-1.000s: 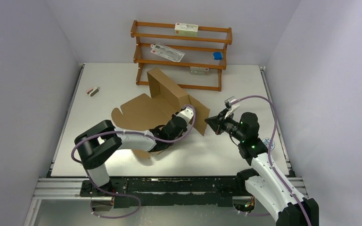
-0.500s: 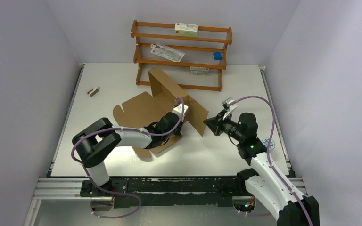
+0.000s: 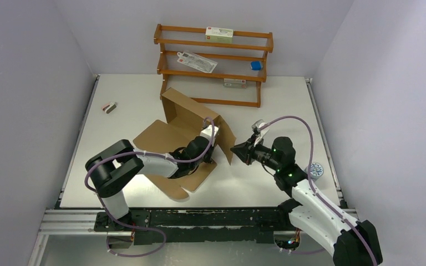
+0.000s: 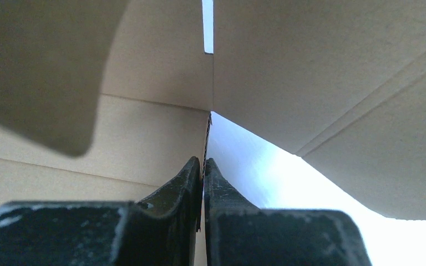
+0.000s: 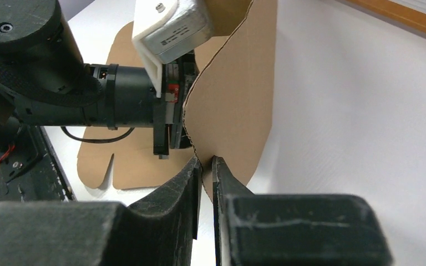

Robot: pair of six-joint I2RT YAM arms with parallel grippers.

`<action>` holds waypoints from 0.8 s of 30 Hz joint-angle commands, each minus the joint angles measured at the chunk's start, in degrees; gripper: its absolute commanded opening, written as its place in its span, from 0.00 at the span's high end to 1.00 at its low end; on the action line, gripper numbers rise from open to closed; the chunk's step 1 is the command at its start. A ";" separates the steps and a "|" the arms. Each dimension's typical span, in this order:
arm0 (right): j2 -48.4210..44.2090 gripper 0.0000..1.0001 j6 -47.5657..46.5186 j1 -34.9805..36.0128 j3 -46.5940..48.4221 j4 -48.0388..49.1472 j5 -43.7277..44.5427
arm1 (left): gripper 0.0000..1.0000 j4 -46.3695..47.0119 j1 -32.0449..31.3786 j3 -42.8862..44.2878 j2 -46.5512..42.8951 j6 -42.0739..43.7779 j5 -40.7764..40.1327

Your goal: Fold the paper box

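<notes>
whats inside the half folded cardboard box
The left gripper reaches in between the raised walls of the cardboard box, shut on a wall's edge. No loose item shows, but the floor beneath the gripper is covered.

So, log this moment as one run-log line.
left gripper: shut on paper box edge | right gripper: narrow gap at flap edge, grip unclear | panels partly upright

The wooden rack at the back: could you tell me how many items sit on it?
4: a white carton on the top shelf, a flat packet and a small blue item on the middle shelf, a smaller carton on the lower shelf. Others may be hidden.
</notes>
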 commanded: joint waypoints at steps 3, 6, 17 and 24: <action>3.45 0.85 2.08 4.19 -3.36 9.66 -0.71 | 0.89 1.13 -0.83 -1.63 0.42 -2.87 -2.16; 6.02 0.84 3.05 6.42 -4.27 12.91 -0.52 | 0.89 2.31 -0.96 -2.36 0.87 -2.74 -2.71; 5.85 0.52 2.49 8.55 -2.95 12.05 3.41 | 0.73 0.18 -2.46 -4.35 -4.85 -1.61 -5.88; 2.53 0.41 0.95 8.53 -1.44 6.35 8.20 | 0.49 -4.45 -2.51 -6.30 -13.00 -3.49 -2.18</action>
